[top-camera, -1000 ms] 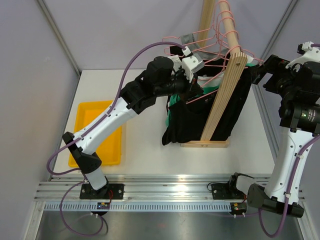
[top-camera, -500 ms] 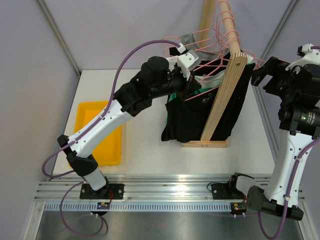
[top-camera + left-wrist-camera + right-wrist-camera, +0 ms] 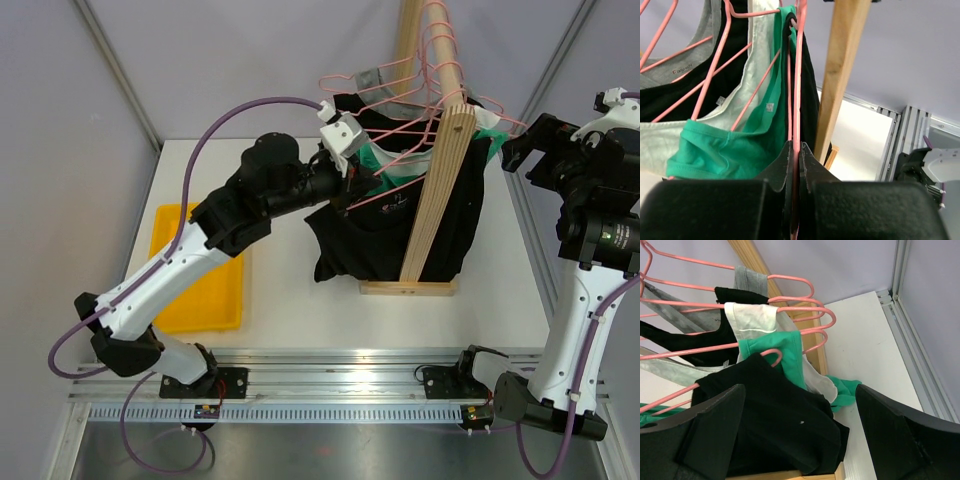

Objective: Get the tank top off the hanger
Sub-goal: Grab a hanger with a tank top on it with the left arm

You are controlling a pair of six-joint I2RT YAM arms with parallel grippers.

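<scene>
The black tank top (image 3: pixel 385 235) hangs on a pink wire hanger (image 3: pixel 388 190) at the front of the wooden rack (image 3: pixel 437 180). My left gripper (image 3: pixel 350 186) is shut on that hanger's wire; in the left wrist view the pink hanger (image 3: pixel 799 75) runs up from between the closed jaws of the left gripper (image 3: pixel 796 150). A green top (image 3: pixel 740 145) hangs just left of it. My right gripper (image 3: pixel 517 150) stands open at the rack's right end. In the right wrist view the right gripper (image 3: pixel 802 412) frames the black tank top (image 3: pixel 785 425) without touching it.
Several more pink hangers (image 3: pixel 400 75) carry grey, black, white and green tops on the rack's bar. The rack's wooden base (image 3: pixel 410 288) lies on the white table. A yellow tray (image 3: pixel 200 290) sits at the left, partly under my left arm. Enclosure walls stand close at both sides.
My left arm has drawn back to the left with the hanger in its grip, and the black tank top has swung left with it. The right arm has not moved.
</scene>
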